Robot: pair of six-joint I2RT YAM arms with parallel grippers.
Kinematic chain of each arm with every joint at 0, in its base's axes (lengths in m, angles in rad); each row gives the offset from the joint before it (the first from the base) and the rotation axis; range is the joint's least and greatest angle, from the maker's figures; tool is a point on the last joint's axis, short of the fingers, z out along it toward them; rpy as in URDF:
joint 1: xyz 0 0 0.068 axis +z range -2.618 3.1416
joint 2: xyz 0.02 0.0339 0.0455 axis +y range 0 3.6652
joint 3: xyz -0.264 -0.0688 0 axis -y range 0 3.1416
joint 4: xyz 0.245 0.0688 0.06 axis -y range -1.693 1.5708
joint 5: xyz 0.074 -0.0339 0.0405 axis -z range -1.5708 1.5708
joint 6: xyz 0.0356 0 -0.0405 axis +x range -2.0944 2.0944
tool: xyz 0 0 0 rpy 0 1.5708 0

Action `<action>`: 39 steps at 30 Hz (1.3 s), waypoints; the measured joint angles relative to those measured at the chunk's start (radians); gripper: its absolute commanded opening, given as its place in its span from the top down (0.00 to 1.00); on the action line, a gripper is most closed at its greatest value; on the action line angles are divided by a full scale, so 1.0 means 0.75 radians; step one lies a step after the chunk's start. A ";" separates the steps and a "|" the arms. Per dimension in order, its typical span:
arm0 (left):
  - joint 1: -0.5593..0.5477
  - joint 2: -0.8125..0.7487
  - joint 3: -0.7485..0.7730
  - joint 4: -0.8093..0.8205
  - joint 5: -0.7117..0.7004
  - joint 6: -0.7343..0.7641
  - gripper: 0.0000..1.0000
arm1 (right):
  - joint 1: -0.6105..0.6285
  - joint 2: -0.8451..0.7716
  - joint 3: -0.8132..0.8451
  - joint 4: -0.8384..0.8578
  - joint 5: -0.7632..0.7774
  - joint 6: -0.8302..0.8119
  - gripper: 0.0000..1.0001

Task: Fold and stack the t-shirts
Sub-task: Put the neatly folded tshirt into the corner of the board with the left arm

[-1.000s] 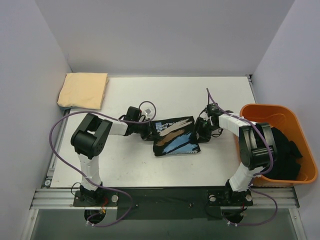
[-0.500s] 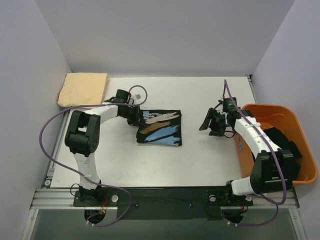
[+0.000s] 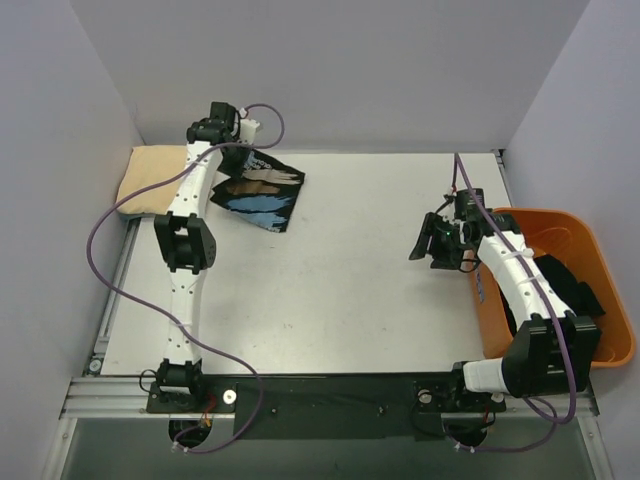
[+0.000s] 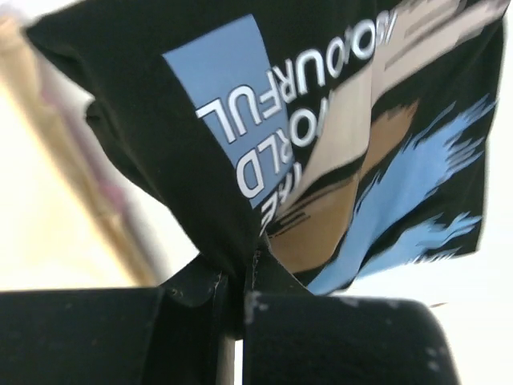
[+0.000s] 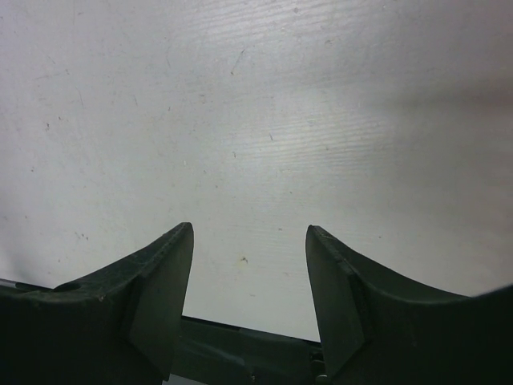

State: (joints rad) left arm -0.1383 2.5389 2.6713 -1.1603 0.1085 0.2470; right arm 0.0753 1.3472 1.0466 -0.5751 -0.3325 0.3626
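My left gripper (image 3: 238, 158) is shut on a corner of the folded black t-shirt with the blue, white and tan print (image 3: 259, 190) and holds it at the table's far left, beside the pale yellow-tan t-shirt (image 3: 160, 180). In the left wrist view the fingertips (image 4: 240, 273) pinch a bunched black corner, and the printed cloth (image 4: 321, 136) hangs beyond them. My right gripper (image 3: 422, 240) is open and empty over bare table left of the bin; its jaws (image 5: 250, 233) stand wide apart. Black t-shirts (image 3: 565, 300) lie in the orange bin.
The orange plastic bin (image 3: 530, 222) stands at the right edge of the table. The yellow-tan t-shirt lies folded in the far left corner. Grey walls close in the table on three sides. A purple cable loops off each arm.
My left gripper has carried the printed t-shirt from the table's middle to the far left, next to the yellow-tan one. My right gripper opened a little wider and drew back right, toward the bin.
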 measured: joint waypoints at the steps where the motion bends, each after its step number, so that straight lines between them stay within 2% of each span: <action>1: 0.005 0.022 0.041 -0.011 -0.052 0.044 1.00 | -0.004 -0.005 0.000 -0.007 0.001 -0.003 0.46; 3: 0.016 0.007 -0.009 -0.035 -0.146 0.111 1.00 | -0.007 -0.013 0.000 -0.020 0.006 -0.009 0.46; 5: 0.033 -0.057 -0.172 -0.008 -0.253 0.177 1.00 | -0.008 -0.024 0.000 -0.031 0.009 -0.016 0.46; 7: 0.052 -0.085 -0.254 -0.004 -0.347 0.228 1.00 | -0.012 -0.031 -0.001 -0.038 0.010 -0.022 0.46; 11: 0.098 -0.086 -0.218 0.046 -0.483 0.311 1.00 | -0.013 -0.033 -0.012 -0.046 0.014 -0.027 0.46; 18: 0.128 -0.191 -0.215 0.278 -0.693 0.481 1.00 | -0.013 -0.035 -0.024 -0.058 0.019 -0.027 0.46; 29: 0.149 -0.200 -0.113 0.487 -0.815 0.583 1.00 | -0.013 -0.040 -0.026 -0.108 0.040 -0.034 0.46; 39: 0.298 -0.184 -0.125 0.503 -0.804 0.558 1.00 | -0.013 -0.040 -0.026 -0.130 0.045 -0.034 0.46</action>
State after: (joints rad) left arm 0.0853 2.4008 2.5774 -0.7834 -0.4946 0.6659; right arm 0.0658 1.3170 1.0267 -0.6727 -0.2989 0.3370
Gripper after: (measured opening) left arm 0.075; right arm 0.541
